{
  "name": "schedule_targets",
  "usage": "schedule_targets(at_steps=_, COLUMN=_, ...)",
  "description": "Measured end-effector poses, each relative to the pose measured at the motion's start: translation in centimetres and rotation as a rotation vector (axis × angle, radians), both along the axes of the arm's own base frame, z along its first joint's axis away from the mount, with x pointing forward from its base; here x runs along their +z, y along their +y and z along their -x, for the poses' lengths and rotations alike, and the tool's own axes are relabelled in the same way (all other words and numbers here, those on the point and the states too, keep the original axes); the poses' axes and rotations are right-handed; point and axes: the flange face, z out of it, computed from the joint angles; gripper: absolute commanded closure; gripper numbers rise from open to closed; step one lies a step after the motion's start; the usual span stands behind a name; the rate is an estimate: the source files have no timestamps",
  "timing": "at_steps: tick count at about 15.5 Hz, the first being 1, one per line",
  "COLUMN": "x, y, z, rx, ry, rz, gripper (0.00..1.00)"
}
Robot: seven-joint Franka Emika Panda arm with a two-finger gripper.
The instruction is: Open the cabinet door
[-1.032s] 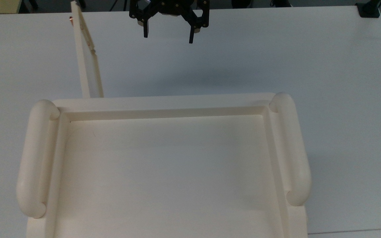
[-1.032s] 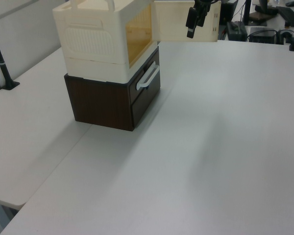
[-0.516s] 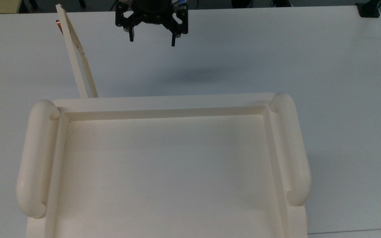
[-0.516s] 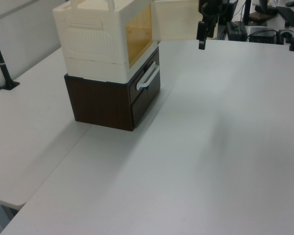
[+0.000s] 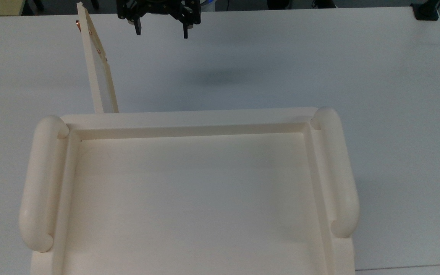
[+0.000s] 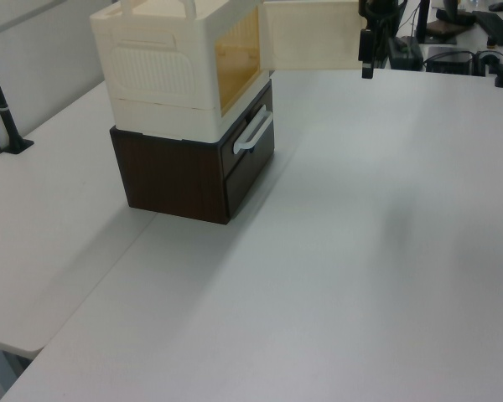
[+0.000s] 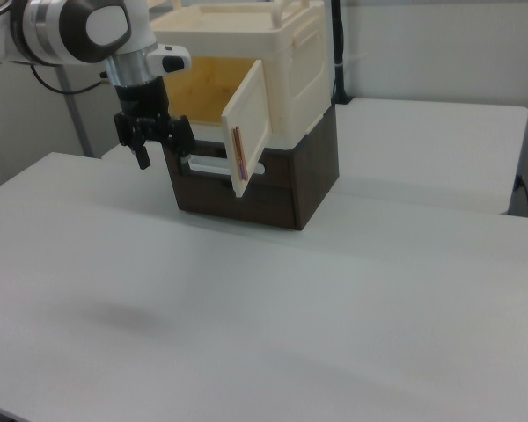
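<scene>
The cabinet door (image 5: 98,65) stands swung open, edge-on in the top view, with copper fittings near its far edge. In the right view the door (image 7: 246,139) hangs wide from the cream cabinet (image 7: 286,61), whose yellowish inside shows. My black gripper (image 5: 162,34) hovers open and empty above the table, to the top view's right of the door's free edge and apart from it. The left view has the gripper (image 6: 366,65) just past the door (image 6: 310,35). Seen in the right view, the gripper (image 7: 165,156) hangs in front of the cabinet opening.
The cream cabinet sits on a dark brown drawer unit (image 6: 184,172) with a white handle (image 6: 253,132). Its recessed top (image 5: 189,198) has two tubular handles (image 5: 38,183). White table (image 5: 319,61) stretches around. Monitors and cables (image 6: 469,33) lie past the table's far edge.
The gripper has moved to the top view's upper left, away from the cabinet, staying open. The door swung wider, then came back a little.
</scene>
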Motion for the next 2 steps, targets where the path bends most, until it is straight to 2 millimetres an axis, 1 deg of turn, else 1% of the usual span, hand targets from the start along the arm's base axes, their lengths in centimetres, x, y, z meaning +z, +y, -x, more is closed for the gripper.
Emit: schedule_targets(at_steps=2, x=-0.07, y=0.01, z=0.0, rx=0.0, ry=0.002, rz=0.0, gripper=0.0)
